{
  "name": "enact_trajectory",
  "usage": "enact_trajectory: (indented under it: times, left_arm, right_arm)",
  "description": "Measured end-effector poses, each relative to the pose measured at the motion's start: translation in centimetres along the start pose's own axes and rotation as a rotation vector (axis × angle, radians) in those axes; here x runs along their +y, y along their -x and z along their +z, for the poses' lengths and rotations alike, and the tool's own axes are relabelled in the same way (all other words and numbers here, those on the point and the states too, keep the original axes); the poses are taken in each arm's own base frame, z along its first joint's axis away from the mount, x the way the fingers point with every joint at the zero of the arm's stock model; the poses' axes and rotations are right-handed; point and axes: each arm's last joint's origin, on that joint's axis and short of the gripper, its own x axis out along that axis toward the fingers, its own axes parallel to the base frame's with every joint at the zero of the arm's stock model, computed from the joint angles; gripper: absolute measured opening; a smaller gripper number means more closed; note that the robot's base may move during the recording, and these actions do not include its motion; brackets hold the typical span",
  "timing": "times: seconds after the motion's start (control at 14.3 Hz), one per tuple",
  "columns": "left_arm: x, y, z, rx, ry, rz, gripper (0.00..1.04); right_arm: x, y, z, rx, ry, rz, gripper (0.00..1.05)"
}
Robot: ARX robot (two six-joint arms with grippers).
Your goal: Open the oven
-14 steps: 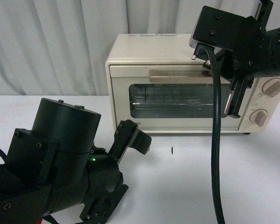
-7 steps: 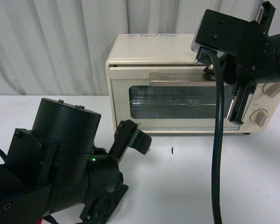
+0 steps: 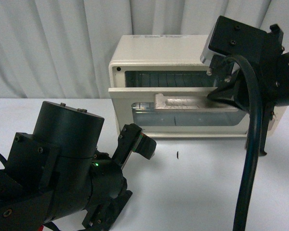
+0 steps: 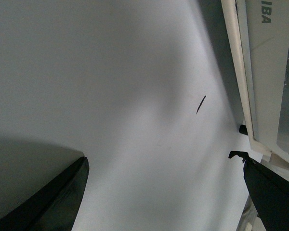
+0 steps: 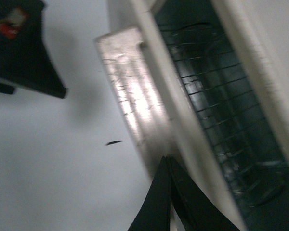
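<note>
The cream oven (image 3: 154,53) stands at the back of the white table (image 3: 192,192). Its glass door (image 3: 183,118) hangs partly open, tilted forward, and the dark cavity shows above it. My right gripper (image 3: 222,95) is shut, with its tips against the right end of the silver bar handle (image 3: 180,102). In the right wrist view the shut gripper (image 5: 166,166) rests on the door's top edge beside the handle (image 5: 130,96), with the wire rack (image 5: 216,106) inside. My left gripper (image 3: 137,144) is open and empty over the table, left of the door (image 4: 265,72).
White curtains (image 3: 53,43) hang behind the table. A small dark mark (image 3: 177,154) lies on the table in front of the oven. My left arm's bulky black body (image 3: 62,168) fills the lower left. A thick black cable (image 3: 248,168) hangs from my right arm.
The oven door has swung from closed to partly open, tilting forward and down. My right gripper has moved down and outward with the handle. The left arm has not moved.
</note>
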Motion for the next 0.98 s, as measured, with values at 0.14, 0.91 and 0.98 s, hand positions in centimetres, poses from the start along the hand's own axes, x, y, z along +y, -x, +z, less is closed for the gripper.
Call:
enact_trajectory:
  times: [0.14, 0.91, 0.98]
  left_arm:
    - [0.0, 0.0, 0.0, 0.000, 0.000, 0.000, 0.98]
    - [0.0, 0.0, 0.0, 0.001, 0.000, 0.000, 0.98]
    - [0.0, 0.0, 0.0, 0.001, 0.000, 0.000, 0.98]
  right_arm:
    - [1.7, 0.0, -0.2, 0.015, -0.070, 0.115, 0.02]
    - [-0.1, 4.6, 3.7, -0.118, -0.097, 0.029, 0.02]
    - [-0.7, 5.6, 4.6, -0.151, -0.087, 0.000, 0.02]
